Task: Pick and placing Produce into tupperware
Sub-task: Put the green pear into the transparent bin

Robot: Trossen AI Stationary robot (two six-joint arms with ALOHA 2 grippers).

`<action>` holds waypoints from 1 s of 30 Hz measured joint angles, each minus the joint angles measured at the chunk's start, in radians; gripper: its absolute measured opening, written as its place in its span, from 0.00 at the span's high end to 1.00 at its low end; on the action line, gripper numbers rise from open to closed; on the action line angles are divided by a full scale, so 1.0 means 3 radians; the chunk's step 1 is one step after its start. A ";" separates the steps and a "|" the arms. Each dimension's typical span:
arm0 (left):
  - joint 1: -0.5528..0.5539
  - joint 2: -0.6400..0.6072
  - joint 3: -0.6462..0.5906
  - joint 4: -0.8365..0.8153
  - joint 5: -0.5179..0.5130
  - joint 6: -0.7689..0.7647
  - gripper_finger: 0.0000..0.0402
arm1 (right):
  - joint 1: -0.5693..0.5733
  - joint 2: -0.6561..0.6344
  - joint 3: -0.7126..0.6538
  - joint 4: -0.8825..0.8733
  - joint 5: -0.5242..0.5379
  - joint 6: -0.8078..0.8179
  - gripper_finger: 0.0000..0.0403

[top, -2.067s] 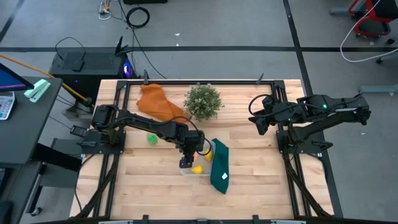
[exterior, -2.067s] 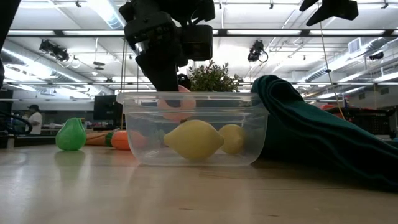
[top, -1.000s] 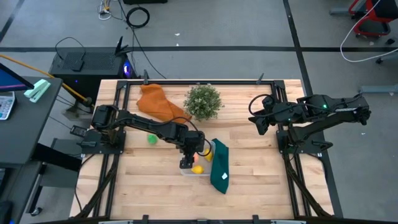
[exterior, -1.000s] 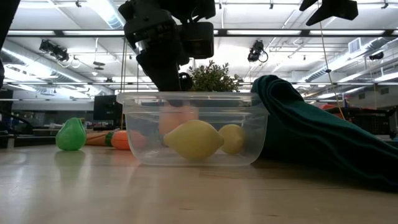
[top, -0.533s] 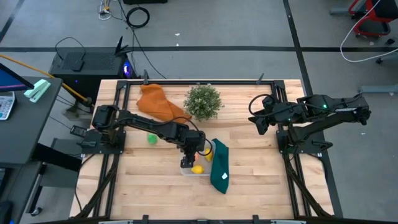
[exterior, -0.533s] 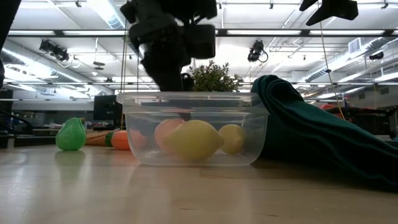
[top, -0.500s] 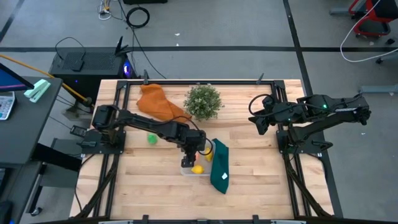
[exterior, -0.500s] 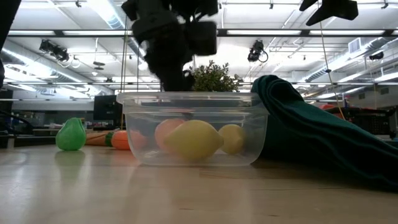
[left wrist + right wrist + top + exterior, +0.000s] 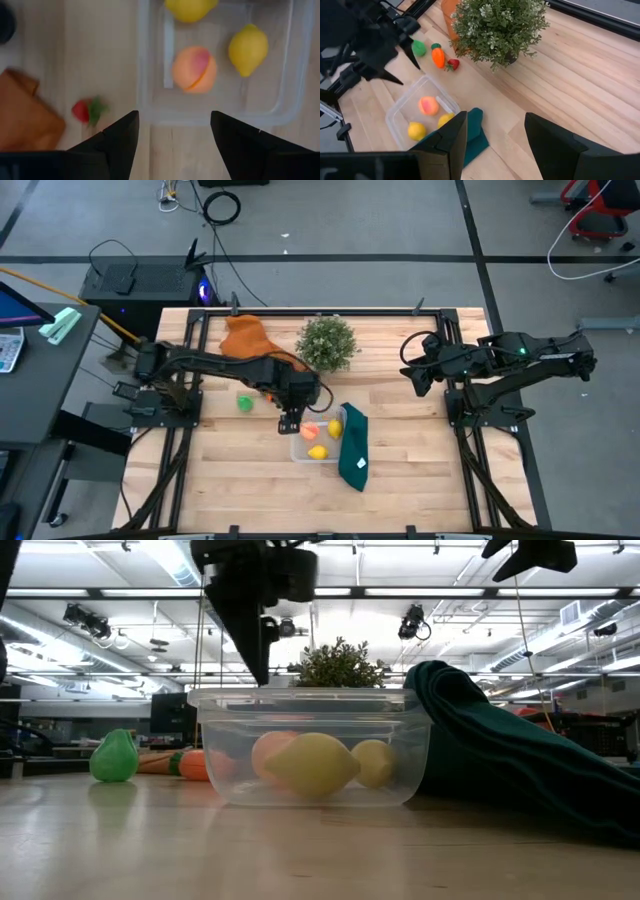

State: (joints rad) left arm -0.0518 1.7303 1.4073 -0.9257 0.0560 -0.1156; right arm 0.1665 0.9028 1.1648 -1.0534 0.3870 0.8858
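A: Where is the tupperware (image 9: 316, 442) sitting, and what is it holding?

B: It is resting on the wooden table (image 9: 400, 450), in front of the potted plant (image 9: 327, 343), with the dark green cloth (image 9: 353, 445) lying against its right side. Inside it are sitting a pink peach (image 9: 194, 69) and two yellow lemons (image 9: 248, 49). In the low view the peach (image 9: 270, 754) is showing behind the larger lemon (image 9: 313, 764).

A: Which produce is lying outside the container?

B: A green fruit (image 9: 244, 403), an orange carrot (image 9: 438, 56) and a red strawberry (image 9: 86, 110) are lying on the bare table to the container's left, near the orange cloth (image 9: 250, 345). In the right wrist view the strawberry (image 9: 452, 64) is sitting just beside the carrot, close to the plant.

A: What is the left gripper (image 9: 289, 423) doing?

B: It is hanging above the table just past the container's left rim, over the gap between the container and the strawberry. Its fingers (image 9: 112, 145) are spread wide apart and are holding nothing.

A: And the right gripper (image 9: 412, 375)?

B: It is waiting at the right side of the table, well apart from the container. Its fingers (image 9: 442, 140) are standing apart, gripping nothing.
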 joint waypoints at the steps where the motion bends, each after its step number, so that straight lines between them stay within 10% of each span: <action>1: 0.0017 -0.0081 -0.0096 0.0038 -0.0014 -0.0038 0.38 | 0.0000 0.0000 0.0000 -0.0002 0.0000 -0.0002 0.59; 17: 0.0331 -0.1494 -0.1796 0.0170 -0.0287 -0.1022 0.45 | 0.0000 -0.0001 0.0000 0.0014 0.0003 -0.0060 0.59; 30: 0.0721 -0.1534 -0.1881 -0.0480 -0.0440 -0.2265 0.43 | -0.0001 0.0038 0.0000 0.0059 0.0003 0.0065 0.59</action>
State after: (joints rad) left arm 0.1645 1.2701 0.8429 -1.0697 -0.0761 -0.7952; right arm 0.1661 0.9141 1.1648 -1.0357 0.3878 0.9054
